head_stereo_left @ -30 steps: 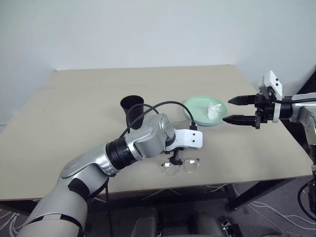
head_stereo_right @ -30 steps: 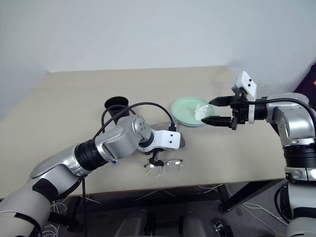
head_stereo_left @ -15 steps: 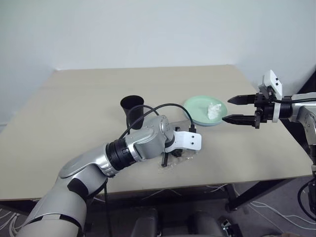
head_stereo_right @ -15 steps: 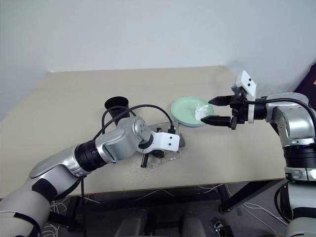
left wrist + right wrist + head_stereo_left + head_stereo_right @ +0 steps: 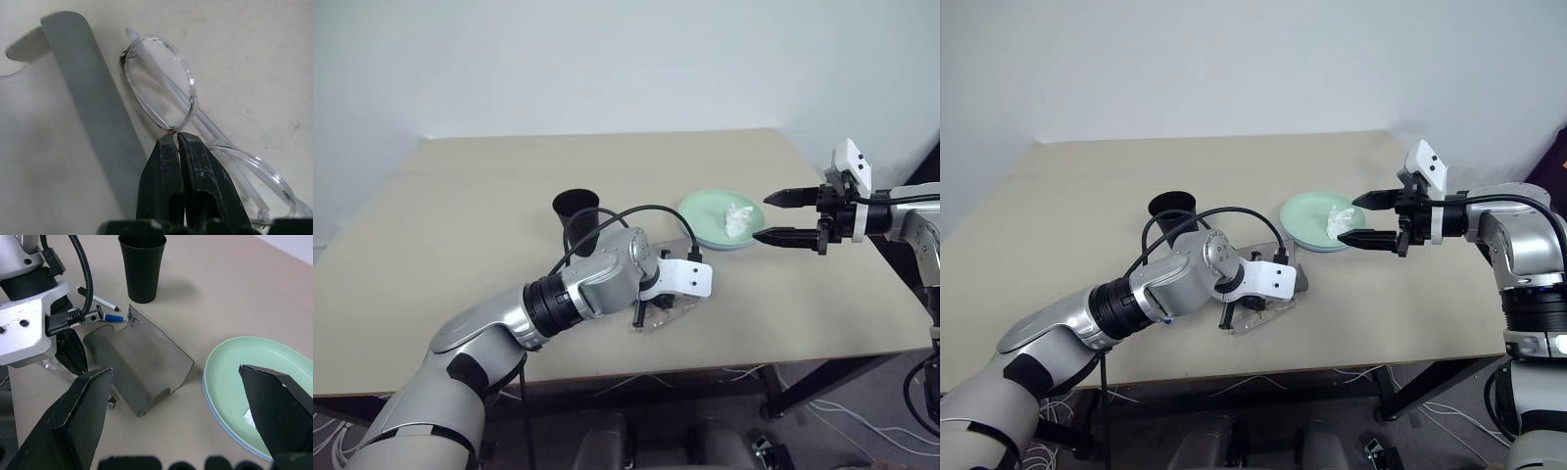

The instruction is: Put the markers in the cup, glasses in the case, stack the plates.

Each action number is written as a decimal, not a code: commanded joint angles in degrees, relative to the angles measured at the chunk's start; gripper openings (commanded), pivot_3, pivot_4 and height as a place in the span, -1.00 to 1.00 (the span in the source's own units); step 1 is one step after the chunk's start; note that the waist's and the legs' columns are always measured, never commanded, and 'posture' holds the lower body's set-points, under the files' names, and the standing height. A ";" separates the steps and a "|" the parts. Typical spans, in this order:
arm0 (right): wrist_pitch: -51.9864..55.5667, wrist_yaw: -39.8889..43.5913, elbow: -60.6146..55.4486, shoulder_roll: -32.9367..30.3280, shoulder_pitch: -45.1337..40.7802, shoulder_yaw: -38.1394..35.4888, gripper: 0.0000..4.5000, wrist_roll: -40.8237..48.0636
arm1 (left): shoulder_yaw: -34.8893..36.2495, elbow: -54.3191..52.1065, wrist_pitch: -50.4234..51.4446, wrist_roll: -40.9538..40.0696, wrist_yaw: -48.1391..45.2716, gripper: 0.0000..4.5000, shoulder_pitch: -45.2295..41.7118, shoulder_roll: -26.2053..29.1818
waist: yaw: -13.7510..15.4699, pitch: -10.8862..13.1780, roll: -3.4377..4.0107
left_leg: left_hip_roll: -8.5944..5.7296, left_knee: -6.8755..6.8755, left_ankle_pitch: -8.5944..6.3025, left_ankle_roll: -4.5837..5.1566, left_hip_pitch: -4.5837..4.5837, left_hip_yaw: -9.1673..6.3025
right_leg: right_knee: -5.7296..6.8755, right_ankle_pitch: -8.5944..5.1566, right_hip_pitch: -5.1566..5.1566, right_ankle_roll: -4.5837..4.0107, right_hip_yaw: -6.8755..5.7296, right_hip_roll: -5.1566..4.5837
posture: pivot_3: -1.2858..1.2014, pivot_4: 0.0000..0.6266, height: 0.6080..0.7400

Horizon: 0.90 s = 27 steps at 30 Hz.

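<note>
My left gripper is shut on the bridge of the clear-lens glasses, low over the table near its front edge. Right beside them lies the open grey case. Behind the case stands the black cup. The two markers, one black-capped and one blue-capped, lie on the table between cup and case. A mint green plate sits to the right of the case, and my right gripper hovers open just past the plate's right edge.
A crumpled white tissue lies on the green plate. The beige table has wide bare room on its left and far side. The left arm's black cable loops above the case.
The left gripper has shut on the glasses' bridge. The glasses have shifted from hanging upright near the front edge to lying flatter under the wrist. The right arm has not moved.
</note>
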 commanded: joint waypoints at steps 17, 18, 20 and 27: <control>-1.75 -0.23 1.45 0.23 -2.72 0.08 1.00 -0.17 | 5.24 2.71 -2.90 2.85 0.06 0.96 -1.86 -2.18 | 0.00 0.00 0.00 | 0.00 0.10 -0.04 0.06 -0.06 0.01 | 0.01 0.00 -0.01 0.01 -0.01 0.01 | 0.03 -1.00 0.78; -1.79 -0.30 1.43 0.27 -2.68 0.10 1.00 -0.18 | 5.11 2.57 -2.58 2.86 0.02 0.96 -1.70 -2.19 | 0.00 0.00 0.00 | 0.00 0.12 -0.04 0.06 -0.06 0.01 | 0.01 0.00 -0.01 0.01 -0.01 0.01 | 0.03 -1.00 0.78; -1.82 -0.37 1.40 0.38 -2.62 0.15 1.00 -0.15 | 4.87 2.59 -1.76 2.79 0.05 0.96 -1.36 -2.41 | 0.00 0.00 0.00 | 0.00 0.13 -0.04 0.06 -0.06 0.01 | 0.02 0.01 -0.01 0.01 -0.01 0.01 | 0.03 -1.00 0.78; -1.89 -0.53 1.25 0.48 -2.32 0.32 1.00 -0.03 | 4.57 2.30 1.71 2.34 0.36 0.96 -0.86 -3.81 | 0.02 0.00 0.00 | 0.00 0.19 -0.06 0.10 -0.08 0.00 | 0.03 0.01 0.00 0.02 -0.01 0.01 | 0.03 -1.00 0.78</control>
